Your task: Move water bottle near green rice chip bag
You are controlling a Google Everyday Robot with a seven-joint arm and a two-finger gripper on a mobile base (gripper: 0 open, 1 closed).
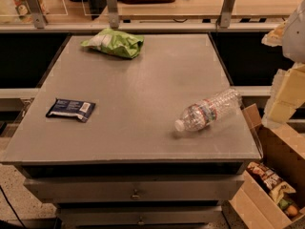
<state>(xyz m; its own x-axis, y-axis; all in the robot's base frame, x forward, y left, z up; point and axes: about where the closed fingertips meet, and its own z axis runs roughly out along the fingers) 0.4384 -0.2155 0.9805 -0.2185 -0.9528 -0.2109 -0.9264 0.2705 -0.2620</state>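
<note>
The water bottle (pixel 208 110) lies on its side near the right front of the grey table (pixel 143 85), its white cap pointing front-left. The green rice chip bag (pixel 113 43) lies at the far left of the table, well apart from the bottle. My gripper (pixel 281 109) hangs at the right edge of the view, beside the table and to the right of the bottle, not touching it.
A flat dark blue packet (pixel 71 109) with a white label lies at the left front. An open cardboard box (pixel 276 175) with snacks stands on the floor at the right. A glass-railed counter (pixel 167 13) runs behind the table.
</note>
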